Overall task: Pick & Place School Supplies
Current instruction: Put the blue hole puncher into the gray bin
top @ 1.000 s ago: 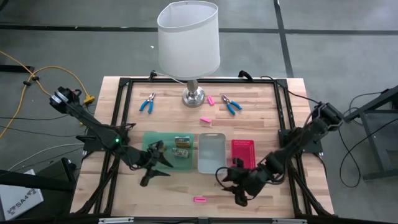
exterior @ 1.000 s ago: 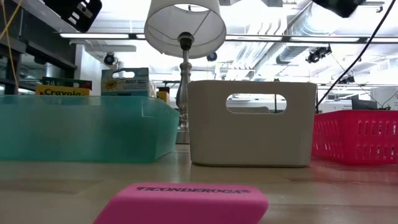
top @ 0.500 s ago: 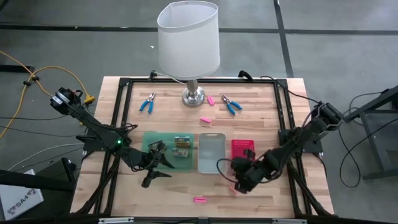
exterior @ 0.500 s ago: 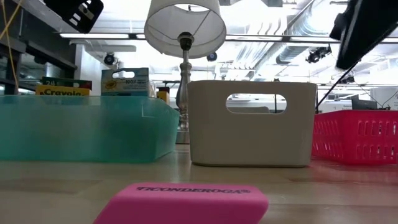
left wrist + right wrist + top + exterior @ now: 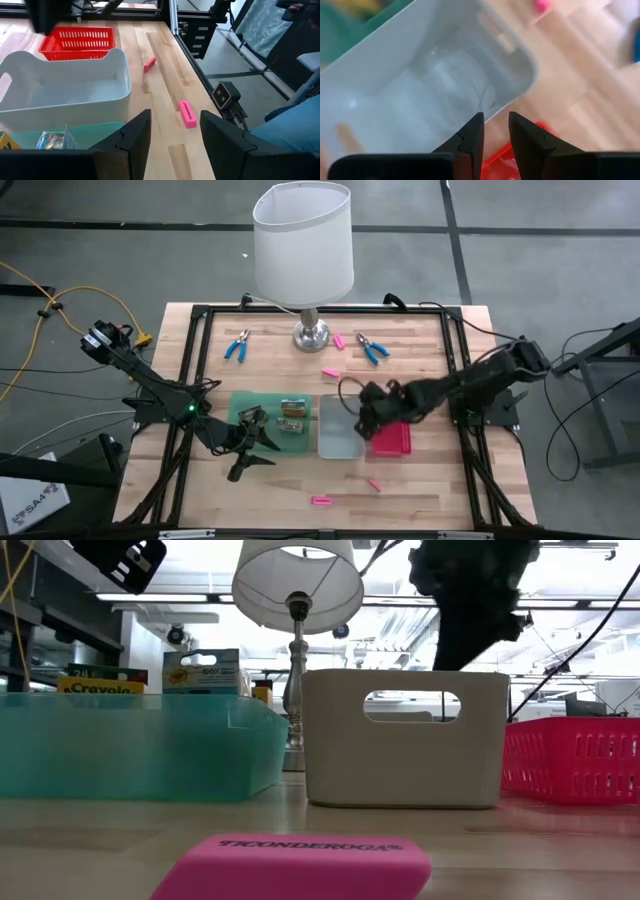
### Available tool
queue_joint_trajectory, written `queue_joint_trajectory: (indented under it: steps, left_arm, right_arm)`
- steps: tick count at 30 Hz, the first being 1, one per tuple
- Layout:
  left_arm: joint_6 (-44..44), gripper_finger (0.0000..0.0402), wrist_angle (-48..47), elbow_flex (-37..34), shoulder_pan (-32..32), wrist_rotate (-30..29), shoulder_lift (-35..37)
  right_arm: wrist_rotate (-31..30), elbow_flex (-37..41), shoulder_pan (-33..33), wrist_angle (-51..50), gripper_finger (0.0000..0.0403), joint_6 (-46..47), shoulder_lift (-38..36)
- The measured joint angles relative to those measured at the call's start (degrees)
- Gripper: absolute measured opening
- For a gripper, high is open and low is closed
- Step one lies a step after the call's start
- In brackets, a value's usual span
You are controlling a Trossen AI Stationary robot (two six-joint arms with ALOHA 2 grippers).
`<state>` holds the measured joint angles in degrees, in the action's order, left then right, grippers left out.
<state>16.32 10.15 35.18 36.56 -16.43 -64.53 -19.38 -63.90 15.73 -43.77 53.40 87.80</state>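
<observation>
Two pink erasers (image 5: 373, 483) (image 5: 320, 501) lie on bare wood well to the near side of my right gripper (image 5: 364, 423), toward the near table edge. Nothing between my right fingers; a narrow gap shows. Grey tray (image 5: 445, 75) rim sits just ahead, red basket (image 5: 392, 437) corner directly under. Pliers (image 5: 372, 348) and eraser (image 5: 330, 373) lie ahead, open board around them. My left gripper (image 5: 172, 137) hangs apart and empty over the green tray (image 5: 245, 412), crayon packs (image 5: 292, 414) beside it.

Three trays stand side by side mid-table: the left tray (image 5: 262, 420) holds crayon packs (image 5: 292, 413), the middle tray (image 5: 338, 427) and right basket (image 5: 392, 436) adjoin. The lamp (image 5: 311, 332) stands behind, between two pliers (image 5: 237, 345) (image 5: 372, 347). Erasers (image 5: 320, 501) lie in front.
</observation>
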Motion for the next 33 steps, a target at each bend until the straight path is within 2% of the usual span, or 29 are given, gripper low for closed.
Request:
queue_joint_trajectory:
  steps: [9, 16, 27, 33]
  left_arm:
    - [-0.02, 0.0166, 0.0, 0.0, -0.01, 0.0, 0.0]
    - [0.01, 0.0166, -0.02, 0.0, -0.01, 0.0, 0.02]
    - [-0.04, 0.0166, -0.02, 0.0, -0.01, -0.02, 0.02]
    - [-0.03, 0.0166, -0.02, 0.0, -0.01, 0.03, 0.02]
  right_arm:
    - [3.68, 0.0, -14.24, -1.37, 0.0081, -8.18, -6.12]
    - [12.48, 0.0, -25.95, -4.4, 0.0081, -16.45, -6.22]
    - [16.88, 0.0, -41.57, -4.93, 0.0081, -29.51, -5.93]
    - [17.33, 0.0, -46.37, -5.47, 0.0081, -34.01, -5.82]
